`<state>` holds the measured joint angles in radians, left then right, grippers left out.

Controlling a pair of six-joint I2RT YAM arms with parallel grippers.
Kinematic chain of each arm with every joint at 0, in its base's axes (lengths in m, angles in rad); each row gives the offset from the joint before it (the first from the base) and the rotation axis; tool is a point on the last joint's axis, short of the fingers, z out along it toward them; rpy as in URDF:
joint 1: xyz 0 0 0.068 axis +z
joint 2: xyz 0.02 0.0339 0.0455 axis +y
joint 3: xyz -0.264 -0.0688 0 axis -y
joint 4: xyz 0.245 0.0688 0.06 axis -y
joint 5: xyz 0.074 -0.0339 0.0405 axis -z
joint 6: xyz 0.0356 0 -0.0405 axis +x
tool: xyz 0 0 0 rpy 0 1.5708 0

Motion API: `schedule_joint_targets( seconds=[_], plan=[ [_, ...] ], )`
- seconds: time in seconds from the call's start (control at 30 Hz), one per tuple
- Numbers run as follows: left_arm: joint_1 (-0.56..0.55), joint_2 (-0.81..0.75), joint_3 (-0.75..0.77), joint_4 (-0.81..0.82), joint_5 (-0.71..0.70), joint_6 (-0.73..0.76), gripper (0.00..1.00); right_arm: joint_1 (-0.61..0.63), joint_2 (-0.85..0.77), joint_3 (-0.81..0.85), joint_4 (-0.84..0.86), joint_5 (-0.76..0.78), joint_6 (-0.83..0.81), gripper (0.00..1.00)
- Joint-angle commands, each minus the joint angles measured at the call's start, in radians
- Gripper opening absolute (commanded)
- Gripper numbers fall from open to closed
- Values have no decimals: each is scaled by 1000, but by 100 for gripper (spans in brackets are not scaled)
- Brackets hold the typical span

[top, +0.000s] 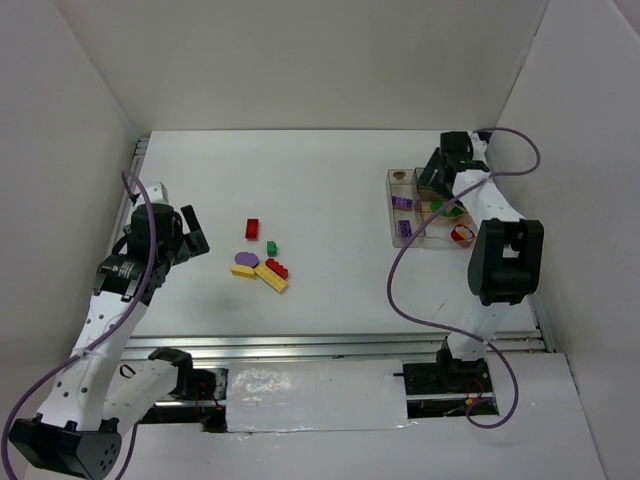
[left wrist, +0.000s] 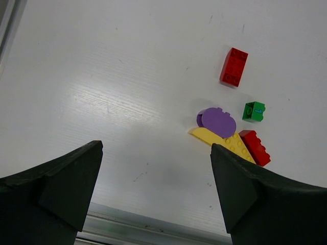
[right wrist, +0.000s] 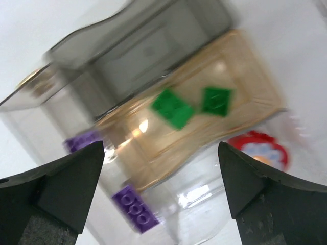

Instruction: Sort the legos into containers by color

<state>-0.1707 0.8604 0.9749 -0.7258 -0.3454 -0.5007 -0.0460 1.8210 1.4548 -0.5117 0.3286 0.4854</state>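
The left fingers (left wrist: 71, 184) were held wide apart over the white desk (left wrist: 102, 76), and nothing was gripped between them. Just ahead of the finger at the right of the wrist view, a yellow brick (left wrist: 228, 143) was seen, touched on its far edge by a purple rounded piece (left wrist: 217, 122) and on its outer side by a red brick (left wrist: 255, 148). A little beyond, a small green brick (left wrist: 253, 111) lay apart, and farthest out a second red brick (left wrist: 234, 67) lay alone.

The right fingers (right wrist: 66, 184) were also spread open and empty, above the divided clear tray (right wrist: 153, 46), which was blurred. Nearest, between the fingers, a purple brick (right wrist: 135, 212) was seen in a clear section. A red rounded piece (right wrist: 258, 150) lay ahead of the right-side finger and a second purple brick (right wrist: 82, 140) ahead of the left-side one. Beyond these, a green brick (right wrist: 172, 108) and another green brick (right wrist: 216, 100) lay in the amber compartment (right wrist: 230, 61).
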Motion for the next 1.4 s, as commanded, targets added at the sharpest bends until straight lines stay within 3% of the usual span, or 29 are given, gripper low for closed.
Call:
schedule_joint_targets(
  seconds=[0.0,0.23,0.43,0.57,0.73,0.97,1.0,1.1,1.3,1.37],
  plan=[
    [5,-1,5,32,-12,5,100,188,-87,-25,62,-106,-96,99],
    [7,-17,10,15,-75,-21,100,682,-95,-25,125,-163,-203,99],
    [7,-4,13,14,-66,-18,100,914,162,257,-19,19,8,97],
    [8,-20,10,14,-67,-18,99,953,313,487,-117,73,68,96],
    [8,-31,11,14,-67,-19,100,954,463,624,-194,81,78,92],
    [8,-46,10,14,-70,-19,99,969,504,543,-163,66,113,73],
    [8,-44,10,14,-69,-19,100,972,506,533,-153,58,113,65],
    [8,-43,10,16,-64,-18,99,976,503,491,-133,41,120,56],
    [8,-44,10,16,-66,-18,99,973,501,480,-108,-5,119,53],
    [8,-43,8,17,-63,-16,99,971,511,486,-109,-11,119,48]
  ],
)
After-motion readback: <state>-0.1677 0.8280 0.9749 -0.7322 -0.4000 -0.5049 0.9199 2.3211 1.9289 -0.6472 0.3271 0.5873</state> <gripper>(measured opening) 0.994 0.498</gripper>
